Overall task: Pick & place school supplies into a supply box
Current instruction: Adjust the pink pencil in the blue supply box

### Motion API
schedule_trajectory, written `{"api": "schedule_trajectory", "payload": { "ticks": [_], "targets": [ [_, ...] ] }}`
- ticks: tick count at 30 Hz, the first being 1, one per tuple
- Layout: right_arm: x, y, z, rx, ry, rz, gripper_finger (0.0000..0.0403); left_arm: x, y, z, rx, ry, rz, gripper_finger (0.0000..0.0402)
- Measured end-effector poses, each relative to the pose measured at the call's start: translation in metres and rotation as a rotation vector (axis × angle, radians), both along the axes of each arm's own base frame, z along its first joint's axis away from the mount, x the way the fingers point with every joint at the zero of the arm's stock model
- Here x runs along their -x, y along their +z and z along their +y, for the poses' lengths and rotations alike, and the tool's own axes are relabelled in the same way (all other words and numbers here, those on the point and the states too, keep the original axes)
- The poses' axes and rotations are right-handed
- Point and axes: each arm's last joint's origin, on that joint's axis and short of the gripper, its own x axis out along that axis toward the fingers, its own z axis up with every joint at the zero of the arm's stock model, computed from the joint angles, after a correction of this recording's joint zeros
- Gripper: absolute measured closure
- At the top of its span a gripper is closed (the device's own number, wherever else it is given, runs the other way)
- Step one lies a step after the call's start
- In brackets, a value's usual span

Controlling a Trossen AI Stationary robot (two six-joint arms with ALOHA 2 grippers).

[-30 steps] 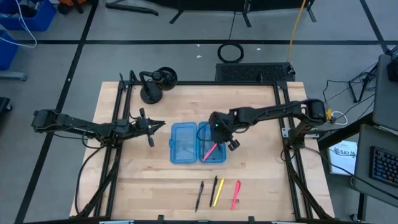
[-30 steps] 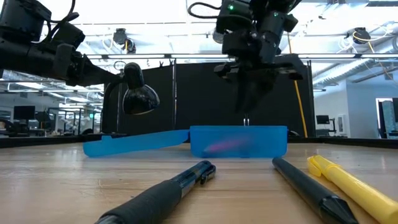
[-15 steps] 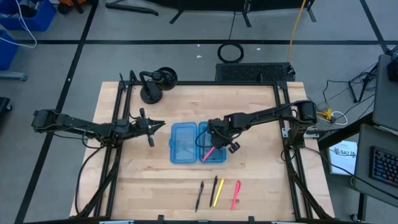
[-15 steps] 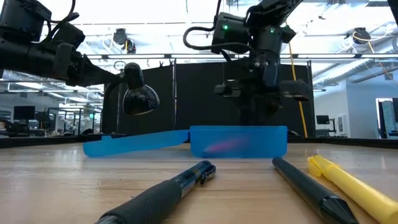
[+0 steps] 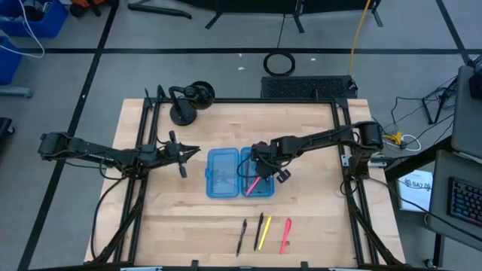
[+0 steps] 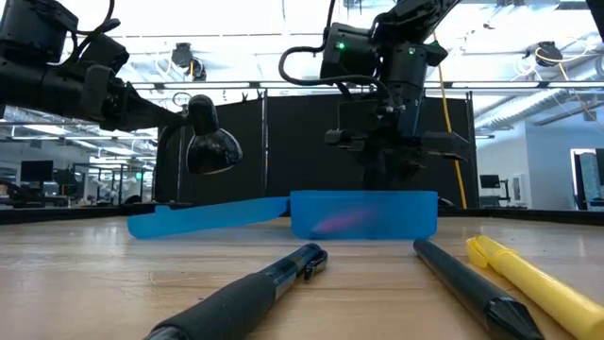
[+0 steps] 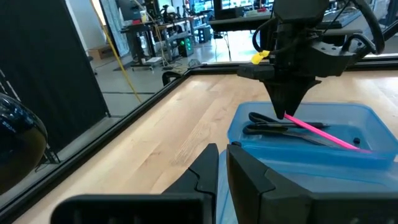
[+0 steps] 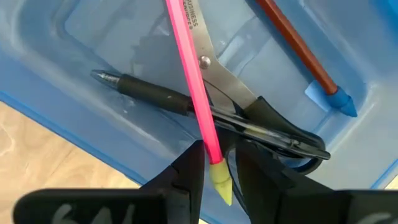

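Observation:
The blue supply box [image 5: 230, 174] lies open in the middle of the table, its two halves side by side. Its right half [image 8: 93, 56] holds black-handled scissors [image 8: 249, 106], a black pen [image 8: 149, 93], a brown pencil [image 8: 298, 43] and a pink pencil [image 5: 253, 184]. My right gripper [image 5: 260, 162] stands low in that half, part open around the pink pencil. My left gripper [image 5: 185, 153] hangs shut left of the box and touches nothing. Several more pens [image 5: 263, 233] lie near the table's near edge. My right gripper comes from above, pointing down, and has the pink pencil close to its yellow-green eraser end [image 8: 213, 152] between the two open fingers [image 8: 189, 165]. The pencil slants away from the fingers across the scissors [image 7: 267, 127]. Its far end [image 7: 354, 147] lies lower in the box.
A black desk lamp [image 5: 184, 113] stands at the table's far left corner. On the near part of the table lie a black pen [image 6: 245, 297], a second black pen [image 6: 462, 283], a yellow one [image 6: 533, 279] and a pink one [image 5: 286, 235]. Black frame rails [image 5: 139, 150] run along the table's sides.
My right gripper has moved down into the box's right half and slightly toward the table's left. During the last half second it has kept still.

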Motion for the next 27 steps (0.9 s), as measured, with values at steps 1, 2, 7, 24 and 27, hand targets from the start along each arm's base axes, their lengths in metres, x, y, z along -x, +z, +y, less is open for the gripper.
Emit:
{"api": "schedule_trajectory", "payload": {
  "ticks": [1, 2, 7, 24, 27],
  "targets": [
    [0.0, 0.0, 0.0, 0.001, 0.002, 0.001, 0.0316, 0.0, 0.0, 0.0, 0.0, 0.0, 0.0, 0.0364],
    [0.0, 0.0, -0.001, 0.001, 0.002, 0.001, 0.0316, 0.0, 0.0, 0.0, 0.0, 0.0, 0.0, 0.0364],
    [0.0, 0.0, -0.001, 0.001, 0.003, 0.001, 0.0316, 0.0, 0.0, 0.0, 0.003, 0.0, 0.0, 0.0364],
    [0.006, -0.013, -0.003, 0.022, 0.014, -0.006, 0.0368, 0.0, 0.0, 0.0, 0.006, 0.0, 0.001, 0.0364],
    [0.006, -0.013, -0.003, 0.056, 0.017, -0.002, 0.0384, 0.0, 0.0, 0.0, 0.006, 0.0, 0.001, 0.0364]
  ]
}}
